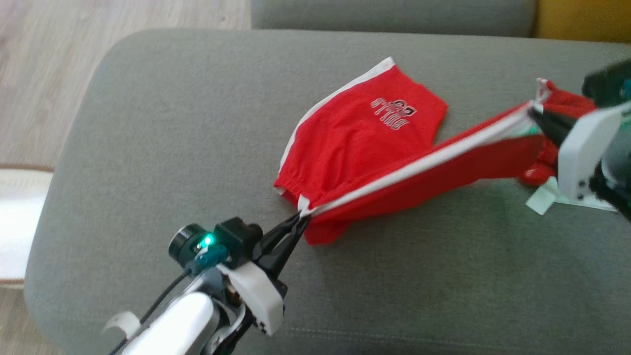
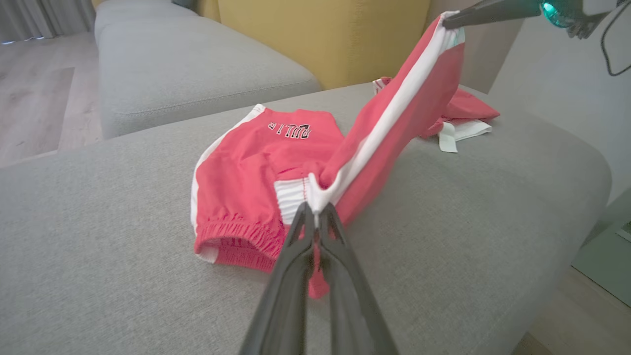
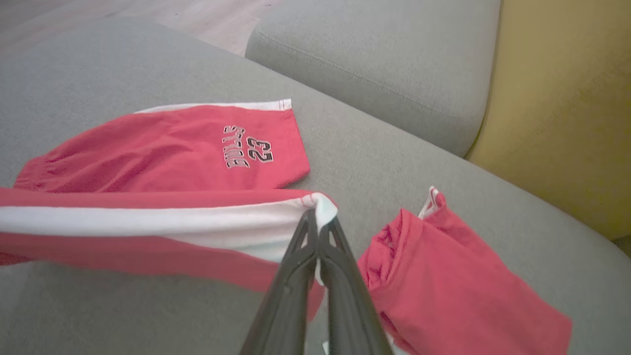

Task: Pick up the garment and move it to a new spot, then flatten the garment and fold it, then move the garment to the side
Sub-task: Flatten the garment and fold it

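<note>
I see the red sports shorts (image 1: pixel 365 133), soft cloth with a white side stripe and a "BULLS 23" print, on the wide grey fabric sofa cushion (image 1: pixel 172 123). They sit a little toward 1 o'clock from the middle of the head view. One leg lies flat on the cushion with the print facing up. The other side is lifted clear of the cushion and drawn taut along its white stripe between my two grippers.

My left gripper (image 1: pixel 299 220), at 7 o'clock from the flat leg, has its dark jaws pressed together on the white corner at the gathered waistband. My right gripper (image 1: pixel 535 112), out at 3 o'clock, has its jaws pinched tight on the far end of the stripe.

Just beside the right gripper lies a crumpled second red cloth piece (image 3: pixel 458 296) with a white tag. I cannot tell whether it joins the shorts.

A second grey sofa cushion (image 1: pixel 394 15) sits at 12 o'clock, a yellow upholstered panel (image 3: pixel 567 123) stands to the right of it, and pale wooden floor (image 1: pixel 49 74) shows at 10 o'clock.
</note>
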Tool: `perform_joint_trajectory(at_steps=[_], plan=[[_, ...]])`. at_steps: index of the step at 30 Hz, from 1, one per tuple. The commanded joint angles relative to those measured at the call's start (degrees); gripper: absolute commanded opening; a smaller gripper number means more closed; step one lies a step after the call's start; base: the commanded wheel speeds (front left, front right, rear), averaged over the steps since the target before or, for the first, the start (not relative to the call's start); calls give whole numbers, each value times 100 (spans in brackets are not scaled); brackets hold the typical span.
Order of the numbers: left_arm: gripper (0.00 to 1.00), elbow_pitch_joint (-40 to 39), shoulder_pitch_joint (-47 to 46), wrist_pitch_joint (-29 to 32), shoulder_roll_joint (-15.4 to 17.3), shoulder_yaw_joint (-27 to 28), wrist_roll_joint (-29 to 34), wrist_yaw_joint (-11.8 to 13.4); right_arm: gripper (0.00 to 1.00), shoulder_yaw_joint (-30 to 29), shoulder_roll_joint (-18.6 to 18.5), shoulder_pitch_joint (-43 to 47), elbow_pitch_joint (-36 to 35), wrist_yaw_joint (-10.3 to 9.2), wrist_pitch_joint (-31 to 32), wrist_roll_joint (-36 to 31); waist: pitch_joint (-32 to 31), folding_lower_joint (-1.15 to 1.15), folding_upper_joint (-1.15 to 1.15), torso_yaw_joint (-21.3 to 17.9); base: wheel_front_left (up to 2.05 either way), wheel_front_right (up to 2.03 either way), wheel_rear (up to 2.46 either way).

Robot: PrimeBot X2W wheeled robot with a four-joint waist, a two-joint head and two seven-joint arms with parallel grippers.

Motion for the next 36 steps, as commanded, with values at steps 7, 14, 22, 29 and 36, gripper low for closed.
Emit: perform_joint_trajectory(at_steps=[7,14,22,29,36], plan=[[0,169,-623,-176,-90,355,-87,-27,0,281,165,-1052,478,-4,-420,-302,348,0,0,309,0,0,0],[0,517,-975,-302,-279,403,-137,-89,0,670,355,-1890,1215,-4,-840,-431,653,0,0,557,0,0,0],[0,1122,-1456,-447,-608,352,-176,-239,0,1171,442,-2598,2028,-4,-1095,-546,986,0,0,838,0,0,0],[0,1708,-2079,-595,-964,255,-148,-396,0,1464,501,-3257,2734,-4,-1315,-705,1372,0,0,1022,0,0,0],[0,2181,-2536,-725,-1191,161,-149,-505,0,1857,560,-3760,3201,-4,-1522,-825,1682,0,0,1156,0,0,0]])
